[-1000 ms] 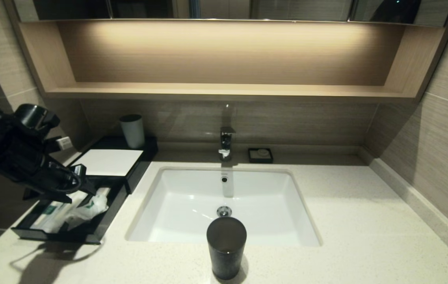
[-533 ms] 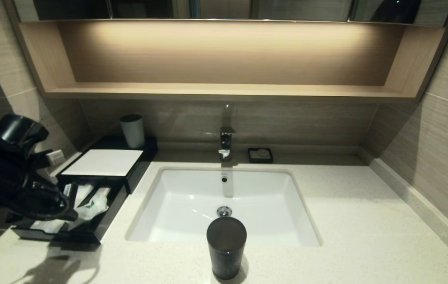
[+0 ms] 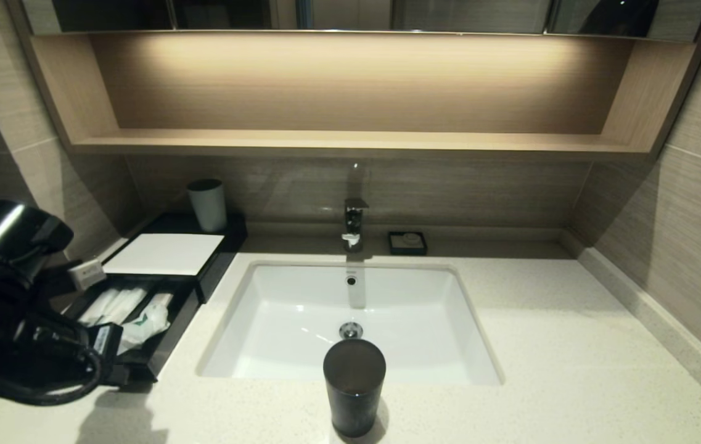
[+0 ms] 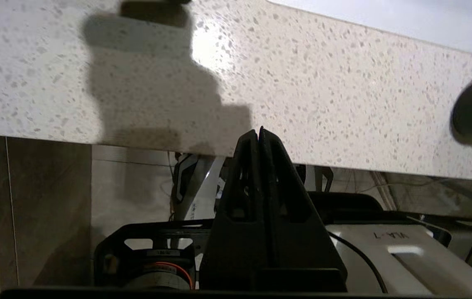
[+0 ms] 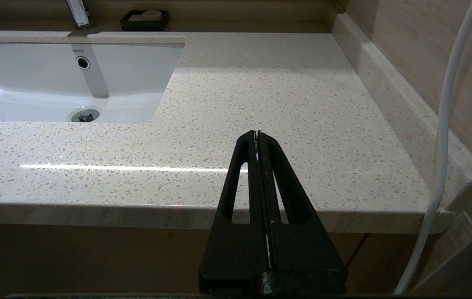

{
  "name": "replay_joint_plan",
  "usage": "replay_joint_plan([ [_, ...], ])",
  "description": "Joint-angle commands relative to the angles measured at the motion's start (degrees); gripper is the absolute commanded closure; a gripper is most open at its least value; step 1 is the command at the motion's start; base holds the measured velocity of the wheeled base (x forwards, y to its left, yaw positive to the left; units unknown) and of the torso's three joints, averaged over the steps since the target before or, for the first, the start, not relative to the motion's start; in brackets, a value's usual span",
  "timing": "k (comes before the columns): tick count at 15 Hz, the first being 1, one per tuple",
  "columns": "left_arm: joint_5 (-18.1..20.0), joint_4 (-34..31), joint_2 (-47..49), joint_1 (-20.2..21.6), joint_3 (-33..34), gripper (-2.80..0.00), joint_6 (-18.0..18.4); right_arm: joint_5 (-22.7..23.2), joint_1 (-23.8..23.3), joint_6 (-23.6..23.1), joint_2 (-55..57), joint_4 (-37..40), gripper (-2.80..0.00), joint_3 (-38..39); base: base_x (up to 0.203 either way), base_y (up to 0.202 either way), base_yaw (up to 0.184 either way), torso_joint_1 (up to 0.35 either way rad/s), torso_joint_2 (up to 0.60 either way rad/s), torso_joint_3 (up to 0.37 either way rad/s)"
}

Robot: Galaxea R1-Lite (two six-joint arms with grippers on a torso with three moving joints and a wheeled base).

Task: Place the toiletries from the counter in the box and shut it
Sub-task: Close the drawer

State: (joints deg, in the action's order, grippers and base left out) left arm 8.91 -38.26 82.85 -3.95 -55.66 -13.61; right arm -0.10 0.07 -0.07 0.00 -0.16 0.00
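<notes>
left pincer (image 4: 259, 135) pressed together, empty, at table (image 3: 541, 345) near-left edge, just near of box (image 3: 168, 254). box drawer open w/ toiletries (image 3: 134, 311) inside. right pincer (image 5: 257, 137) pressed together, parked at near-right table edge.

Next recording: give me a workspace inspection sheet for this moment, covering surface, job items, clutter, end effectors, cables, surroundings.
Surface: speckled cream counter with a white sink set in.
Job's things: black box at the left rear, its drawer pulled open; wrapped toiletries lie inside.
Clutter: dark tumbler in front of the sink; pale cup on the rear of the box; soap dish beside the faucet.
End effectors: left end effector shut, empty, at the counter's front edge near the drawer; right end effector shut, parked low in front of the counter's right part.
Cables: white cable by the right wall; black cable looped on the left arm.
Surroundings: lit wooden shelf niche, tiled walls.
</notes>
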Motion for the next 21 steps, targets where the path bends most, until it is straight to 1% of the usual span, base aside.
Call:
replay_joint_plan([
  [1, 0.1, -0.8, -3.8, -4.3, 1.6, 0.0, -0.7, 0.0, 0.0, 0.0, 0.0, 0.0, 0.0, 0.1, 0.0, 0.0, 0.0, 0.0, 0.0, 0.0],
  [4, 0.1, -0.9, -4.6, -7.8, 3.6, 0.0, -1.7, 0.0, 0.0, 0.0, 0.0, 0.0, 0.0, 0.1, 0.0, 0.0, 0.0, 0.0, 0.0, 0.0],
  [6, -0.1, -0.9, -4.4, -8.3, 5.1, 0.0, -2.5, 0.0, 0.0, 0.0, 0.0, 0.0, 0.0, 0.1, 0.0, 0.0, 0.0, 0.0, 0.0, 0.0],
  [8, -0.7, -0.8, -3.1, -8.1, 6.5, 0.0, -4.2, 0.0, 0.0, 0.0, 0.0, 0.0, 0.0, 0.1, 0.0, 0.0, 0.0, 0.0, 0.0, 0.0],
  [10, -2.2, -0.3, -0.8, -7.1, 6.7, 0.0, -5.5, 0.0, 0.0, 0.0, 0.0, 0.0, 0.0, 0.1, 0.0, 0.0, 0.0, 0.0, 0.0, 0.0],
  [13, -6.8, 1.6, 2.9, -5.1, 6.5, 0.0, -7.5, 0.0, 0.0, 0.0, 0.0, 0.0, 0.0, 0.1, 0.0, 0.0, 0.0, 0.0, 0.0, 0.0],
  [14, -7.4, 2.7, 3.8, -3.9, 6.5, 0.0, -7.8, 0.0, 0.0, 0.0, 0.0, 0.0, 0.0, 0.1, 0.0, 0.0, 0.0, 0.0, 0.0, 0.0],
  [16, -7.4, 3.7, 5.9, -1.2, 6.6, 0.0, -7.6, 0.0, 0.0, 0.0, 0.0, 0.0, 0.0, 0.1, 0.0, 0.0, 0.0, 0.0, 0.0, 0.0],
  [19, -7.2, 4.5, 8.8, 0.5, 6.7, 0.0, -7.4, 0.0, 0.0, 0.0, 0.0, 0.0, 0.0, 0.1, 0.0, 0.0, 0.0, 0.0, 0.0, 0.0],
  [21, -7.2, 6.7, 11.9, 1.8, 6.6, 0.0, -7.4, 0.0, 0.0, 0.0, 0.0, 0.0, 0.0, 0.0, 0.0, 0.0, 0.0, 0.0, 0.0, 0.0],
])
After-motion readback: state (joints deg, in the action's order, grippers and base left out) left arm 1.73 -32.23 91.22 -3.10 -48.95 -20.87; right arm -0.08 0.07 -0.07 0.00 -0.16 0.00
